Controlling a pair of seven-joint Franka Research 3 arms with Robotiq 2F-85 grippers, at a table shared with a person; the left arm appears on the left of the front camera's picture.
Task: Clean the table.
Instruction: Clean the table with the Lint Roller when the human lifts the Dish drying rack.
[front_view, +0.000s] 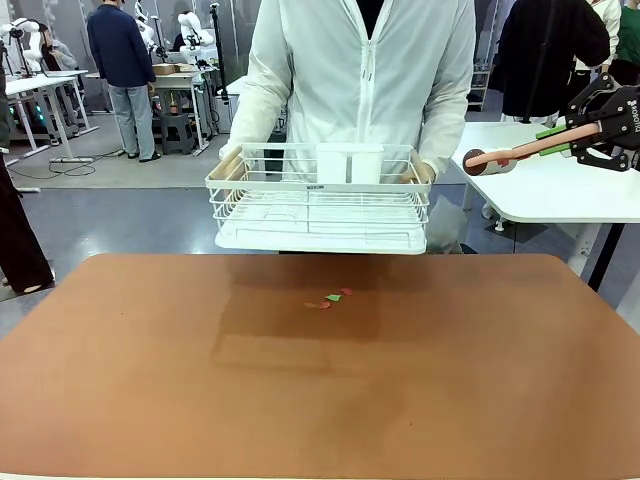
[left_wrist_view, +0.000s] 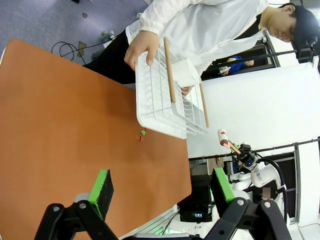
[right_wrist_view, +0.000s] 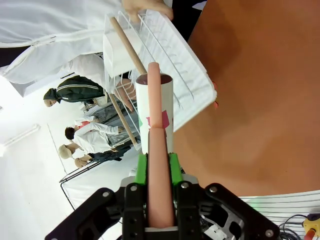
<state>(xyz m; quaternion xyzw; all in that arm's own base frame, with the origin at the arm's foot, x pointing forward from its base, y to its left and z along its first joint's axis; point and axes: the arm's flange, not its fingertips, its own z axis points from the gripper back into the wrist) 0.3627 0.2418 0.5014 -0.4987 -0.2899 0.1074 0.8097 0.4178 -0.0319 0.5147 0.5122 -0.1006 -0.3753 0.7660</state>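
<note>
The reddish-brown table (front_view: 320, 400) carries a few small red and green scraps (front_view: 330, 298) near its far middle, also seen as scraps (left_wrist_view: 143, 134) in the left wrist view. My right gripper (front_view: 565, 138) hovers high at the far right, off the table, shut on the pink handle of a lint roller (front_view: 490, 160). In its own view the right gripper (right_wrist_view: 159, 165) clamps that handle, and the white roll of the lint roller (right_wrist_view: 156, 107) points away toward the rack. My left gripper (left_wrist_view: 161, 187) stands open above the table's (left_wrist_view: 60, 125) near edge, with nothing between its green pads.
A person at the far side holds a white wire rack (front_view: 318, 200) in both hands just above the table's far edge. A smaller white-topped table (front_view: 560, 195) stands at the right, under the roller. Other people and benches are farther back.
</note>
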